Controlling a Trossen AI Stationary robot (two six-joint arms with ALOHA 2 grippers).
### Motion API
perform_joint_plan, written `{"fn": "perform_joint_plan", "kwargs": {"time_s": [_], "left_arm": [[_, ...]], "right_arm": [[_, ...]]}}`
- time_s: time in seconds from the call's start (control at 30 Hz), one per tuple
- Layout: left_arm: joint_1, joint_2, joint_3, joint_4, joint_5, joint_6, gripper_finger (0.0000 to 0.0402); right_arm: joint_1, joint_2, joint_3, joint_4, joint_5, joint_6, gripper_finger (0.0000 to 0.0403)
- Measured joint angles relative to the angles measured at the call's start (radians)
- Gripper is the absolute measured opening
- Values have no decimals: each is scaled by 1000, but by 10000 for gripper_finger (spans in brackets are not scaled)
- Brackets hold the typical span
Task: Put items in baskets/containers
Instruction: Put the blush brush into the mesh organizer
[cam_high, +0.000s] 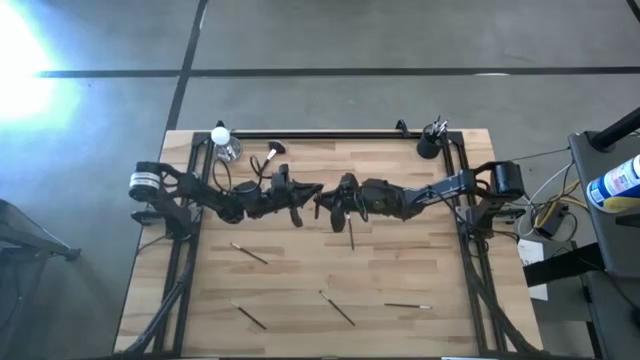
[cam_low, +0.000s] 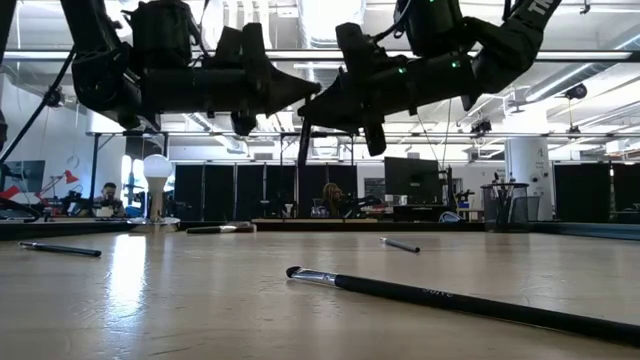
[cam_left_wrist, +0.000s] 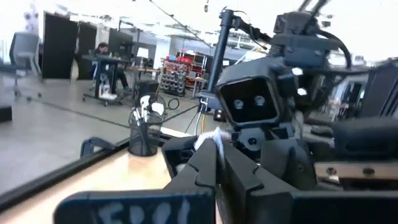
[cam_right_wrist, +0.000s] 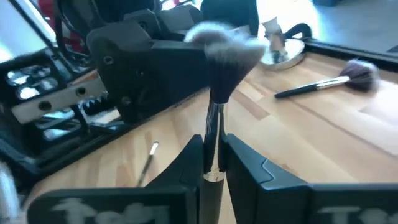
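- Lying nearest the front edge of the table (cam_high: 420, 265), four thin brushes (cam_high: 250, 253) are scattered flat, well apart and untouched.
- At mid-table the right gripper (cam_right_wrist: 214, 158) is pressed together on the handle of a pale-headed brush (cam_right_wrist: 217, 118). In the high view its long axis runs front to back.
- The left gripper (cam_high: 298, 207) is just beside it, tip to tip. It is nearly shut; whether it holds anything cannot be told.
- The black cup (cam_high: 430, 145), already holding brushes, stands farthest off at the far right corner. It is on the right arm's side, so that arm is nearer. Judgement: the brush must be carried there and turned upright.
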Motion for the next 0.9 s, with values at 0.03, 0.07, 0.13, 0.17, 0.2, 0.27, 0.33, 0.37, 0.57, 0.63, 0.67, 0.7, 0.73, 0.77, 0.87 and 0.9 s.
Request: {"fn": "perform_joint_plan", "kwargs": {"time_s": [0.03, 0.07, 0.13, 0.17, 0.2, 0.27, 0.33, 0.37, 0.57, 0.63, 0.67, 0.7, 0.73, 0.77, 0.87, 0.9], "left_arm": [[8, -6, -2, -16, 12, -20, 16], [20, -18, -5, -47, 37, -37, 23], [45, -46, -9, -111, 83, -81, 38], [58, -63, -16, -137, 96, -103, 45], [70, -78, -26, -152, 103, -114, 51], [91, -107, -54, -155, 120, -121, 61], [101, -135, -87, -150, 123, -119, 67], [103, -148, -103, -149, 131, -111, 69], [105, -195, -179, -140, 148, -81, 68], [105, -196, -194, -129, 148, -81, 65], [105, -196, -199, -122, 148, -81, 64], [105, -193, -201, -108, 148, -79, 63], [105, -192, -205, -99, 148, -78, 62], [105, -192, -208, -96, 148, -76, 61], [105, -192, -210, -95, 148, -66, 60], [105, -192, -211, -92, 149, -66, 59]], "right_arm": [[0, -1, -5, 0, 19, -9, 38], [1, -7, -13, -8, 37, -16, 38], [1, -25, -25, -28, 69, -23, 38], [0, -39, -32, -45, 88, -28, 38], [-1, -58, -41, -68, 111, -37, 38], [-2, -98, -55, -116, 160, -49, 38], [-4, -157, -80, -172, 219, -73, 38], [-7, -187, -92, -195, 250, -88, 38], [-80, -433, -149, -454, 441, -149, 38], [-126, -518, -156, -552, 511, -168, 38], [-155, -559, -160, -596, 546, -175, 38], [-189, -596, -166, -634, 582, -186, 38], [-223, -627, -171, -656, 612, -195, 38], [-261, -653, -176, -663, 635, -206, 38], [-381, -703, -190, -666, 686, -259, 38], [-424, -707, -194, -663, 703, -276, 38]]}}
